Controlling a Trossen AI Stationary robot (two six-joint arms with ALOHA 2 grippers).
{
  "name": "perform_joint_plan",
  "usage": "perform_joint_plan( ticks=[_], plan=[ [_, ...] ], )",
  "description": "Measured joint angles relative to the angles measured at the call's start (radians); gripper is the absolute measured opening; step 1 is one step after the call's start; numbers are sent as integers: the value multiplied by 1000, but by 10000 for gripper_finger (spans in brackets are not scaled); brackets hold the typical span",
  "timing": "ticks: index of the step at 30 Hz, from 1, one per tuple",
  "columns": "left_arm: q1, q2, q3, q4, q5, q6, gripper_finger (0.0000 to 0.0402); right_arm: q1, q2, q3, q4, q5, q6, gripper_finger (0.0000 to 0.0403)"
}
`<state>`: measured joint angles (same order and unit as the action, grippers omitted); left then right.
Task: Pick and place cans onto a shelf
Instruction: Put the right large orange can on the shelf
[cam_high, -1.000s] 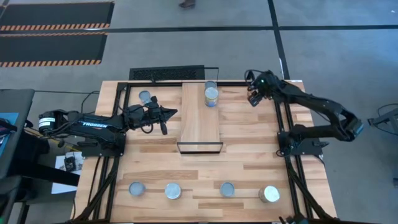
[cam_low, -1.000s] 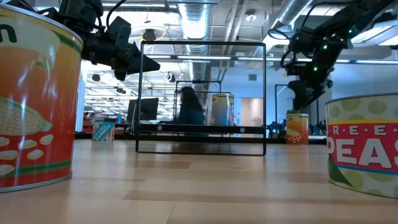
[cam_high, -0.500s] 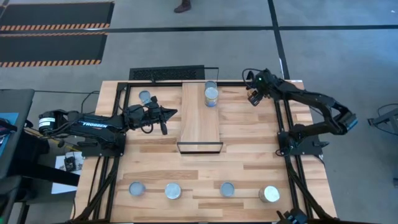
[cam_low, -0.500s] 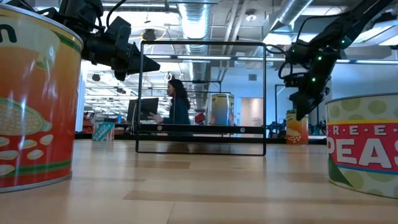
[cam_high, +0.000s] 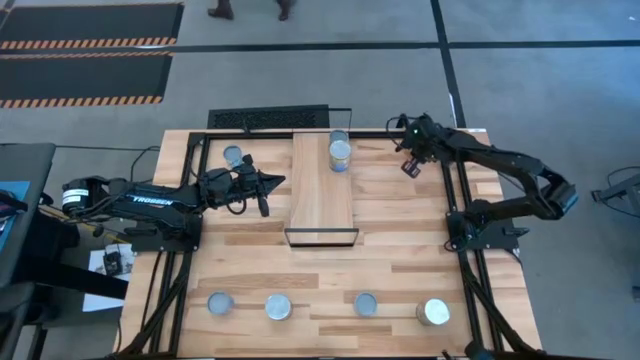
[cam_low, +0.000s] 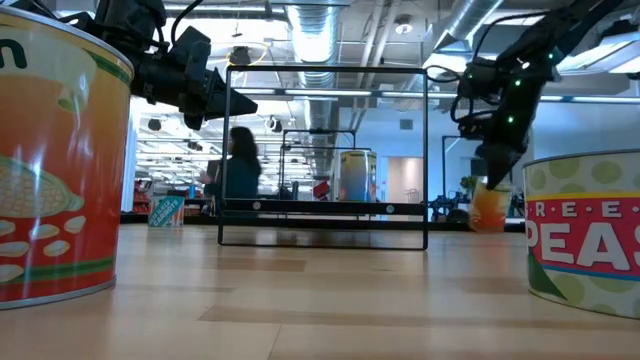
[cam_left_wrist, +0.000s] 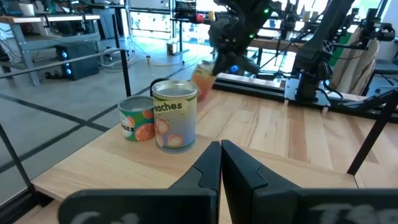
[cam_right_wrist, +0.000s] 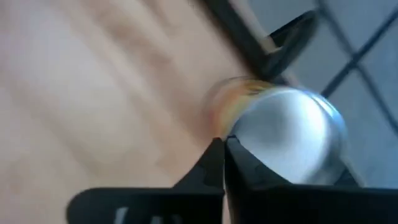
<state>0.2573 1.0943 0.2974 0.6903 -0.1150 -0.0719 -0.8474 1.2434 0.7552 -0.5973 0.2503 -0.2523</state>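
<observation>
The shelf (cam_high: 322, 190) lies mid-table, with two cans (cam_high: 340, 155) (cam_high: 338, 137) standing on its far end. An orange-labelled can (cam_right_wrist: 283, 134) with a silver top is tilted at the far right; it also shows blurred in the low view (cam_low: 487, 208). My right gripper (cam_right_wrist: 223, 148) is shut and slants down just beside this can's top. My left gripper (cam_high: 272, 182) is shut and hovers level to the left of the shelf, holding nothing. Another can (cam_high: 234, 155) stands at the far left. My right gripper's shut fingertips come slanting down from above and stand at the orange can's top rim (cam_right_wrist: 233, 127). Nothing is between the fingers. I cannot tell whether they touch the can.
Several cans stand in a row along the near edge, from the left end (cam_high: 220, 303) to the right end (cam_high: 433, 312). Two of them loom large in the low view, one (cam_low: 50, 170) on its left and one (cam_low: 585, 235) on its right. Black frame rails (cam_high: 450, 190) run along both sides of the table.
My right gripper has tipped further down, rolled a little and shut its fingers, which were open a second ago, beside the orange can. That can was sharp in the low view and now shows blurred and slightly shifted. A person has walked across the room behind.
</observation>
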Motion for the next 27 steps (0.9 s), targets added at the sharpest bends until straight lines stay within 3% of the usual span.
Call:
perform_joint_plan(
  ticks=[7, 12, 21, 27],
  plan=[
    [0, 0, 0, 0, 0, 0, 0, 148, -58, 80, -166, -144, 100, 11],
    [0, 0, 0, 1, 3, 0, 0, 299, -56, 110, -169, -155, 166, 4],
    [0, 0, 0, 2, 4, 0, 0, 567, 68, 168, -169, -175, 238, 7],
    [0, 0, 0, 2, 4, 0, 0, 646, 192, 265, -154, -120, 208, 8]
  ],
)
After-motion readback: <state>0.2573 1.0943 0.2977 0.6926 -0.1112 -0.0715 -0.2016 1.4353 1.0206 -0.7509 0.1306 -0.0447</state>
